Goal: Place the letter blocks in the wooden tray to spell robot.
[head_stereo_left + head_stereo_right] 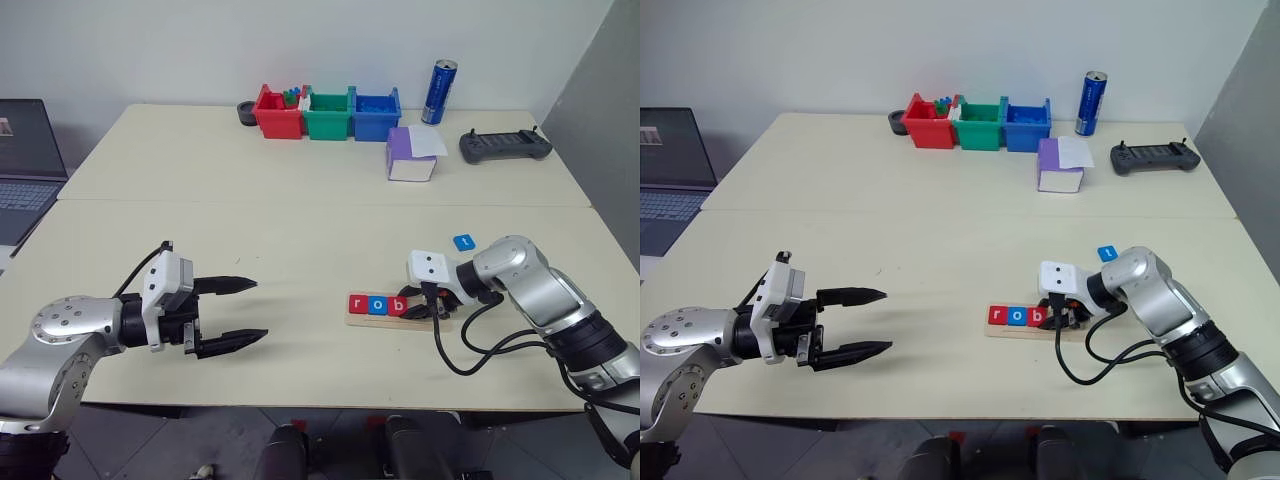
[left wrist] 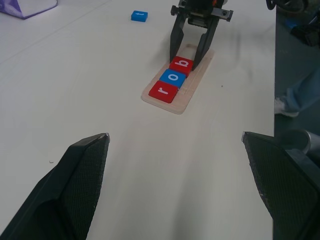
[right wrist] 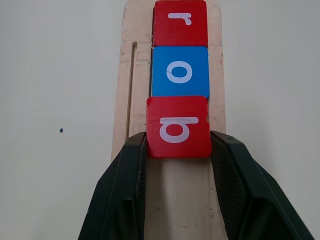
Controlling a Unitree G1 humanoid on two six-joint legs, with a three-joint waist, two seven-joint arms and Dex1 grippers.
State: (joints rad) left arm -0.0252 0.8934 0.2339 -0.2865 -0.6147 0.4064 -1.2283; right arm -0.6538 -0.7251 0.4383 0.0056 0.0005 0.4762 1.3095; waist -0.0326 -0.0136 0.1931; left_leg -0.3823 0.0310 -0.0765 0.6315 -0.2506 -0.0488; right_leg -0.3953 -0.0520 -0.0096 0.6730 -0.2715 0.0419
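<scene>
The wooden tray point(image 1: 352, 320) lies near the table's front edge, right of centre. Three letter blocks sit in it in a row: a red r point(image 1: 358, 304), a blue o point(image 1: 377, 305) and a red b point(image 3: 177, 125). My right gripper point(image 3: 177, 135) points down at the tray and is opening around the red b, one finger at each side of it. A blue t block point(image 1: 463, 242) lies flat on the table behind the tray, to the right. My left gripper point(image 1: 258, 308) hovers wide open and empty, well left of the tray, pointing towards it.
At the back stand red point(image 1: 277, 113), green point(image 1: 329, 113) and blue point(image 1: 376, 113) bins, a blue can point(image 1: 439, 91), a purple-and-white box point(image 1: 411, 156) and a dark controller point(image 1: 505, 145). A laptop point(image 1: 25, 160) sits off the table's left edge.
</scene>
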